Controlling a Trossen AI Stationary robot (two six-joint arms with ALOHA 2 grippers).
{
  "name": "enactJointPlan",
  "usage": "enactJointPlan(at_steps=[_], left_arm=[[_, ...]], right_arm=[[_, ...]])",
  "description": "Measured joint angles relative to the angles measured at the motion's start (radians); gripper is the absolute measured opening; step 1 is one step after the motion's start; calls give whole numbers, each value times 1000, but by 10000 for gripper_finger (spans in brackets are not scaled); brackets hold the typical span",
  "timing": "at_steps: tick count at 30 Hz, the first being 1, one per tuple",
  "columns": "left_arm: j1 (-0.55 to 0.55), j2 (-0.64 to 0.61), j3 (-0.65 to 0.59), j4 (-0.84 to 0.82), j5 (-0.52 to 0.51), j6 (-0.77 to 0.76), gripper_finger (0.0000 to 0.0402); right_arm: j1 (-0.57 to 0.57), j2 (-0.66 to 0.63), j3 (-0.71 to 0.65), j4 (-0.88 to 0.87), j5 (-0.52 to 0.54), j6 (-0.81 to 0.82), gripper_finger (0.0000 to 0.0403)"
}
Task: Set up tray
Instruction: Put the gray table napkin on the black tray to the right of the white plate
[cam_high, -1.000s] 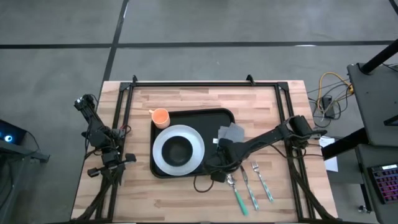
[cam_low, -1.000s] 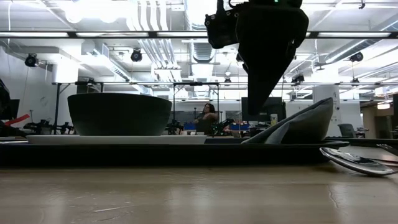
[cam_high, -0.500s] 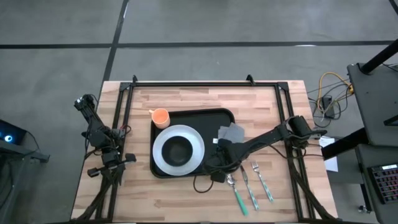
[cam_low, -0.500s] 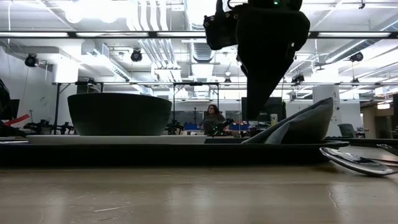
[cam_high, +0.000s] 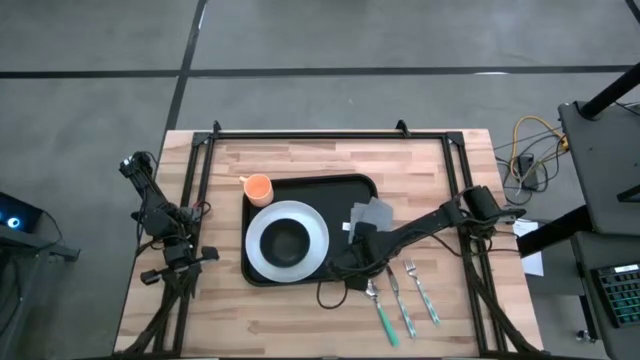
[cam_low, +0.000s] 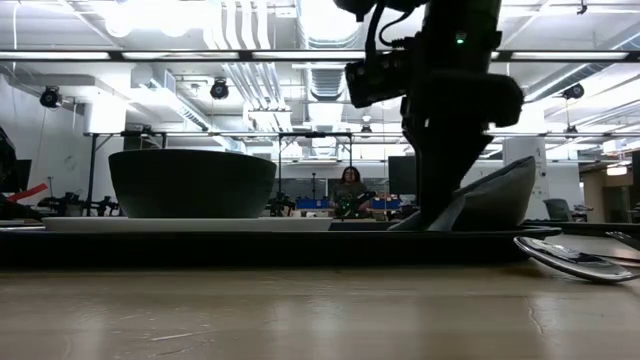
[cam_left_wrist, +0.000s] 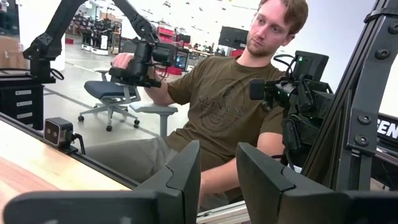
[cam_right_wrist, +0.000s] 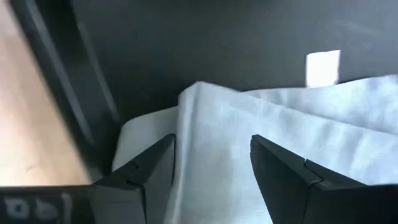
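Observation:
The black tray lies mid-table and carries a white plate with a dark bowl, an orange cup and a grey folded napkin. My right gripper has reached in from the table's right and points down at the napkin's near left part. It is open, with a raised fold of the napkin between its fingers. My left gripper is open and waits at the table's left edge. My right gripper stands open astride a raised fold of the napkin, coming from above with its tips down near the tray floor. Whether the fingertips touch the cloth, I cannot tell. The napkin rests on the tray.
A green-handled utensil and two more pieces of cutlery lie on the wood right of the tray's near corner; a spoon bowl shows there. A loose cable loops by the tray's near rim. A person sits beyond the table.
My right gripper has gone down toward the napkin and a little toward the table's right; its fingertips now reach the napkin's low end at tray level. The napkin, plate and cup have stayed where they were.

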Motion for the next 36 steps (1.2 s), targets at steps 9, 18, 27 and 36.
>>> enactJointPlan(at_steps=[9,18,27,36], left_arm=[[0,0,0,0,0,0,85],[0,0,0,0,0,0,85],[0,0,0,0,0,0,85],[0,0,0,0,0,0,85]], right_arm=[[-12,0,0,7,56,-7,170],[-11,0,0,14,13,-3,122],[-10,0,-14,25,-50,-4,17],[-10,0,-19,29,-45,-29,8]])
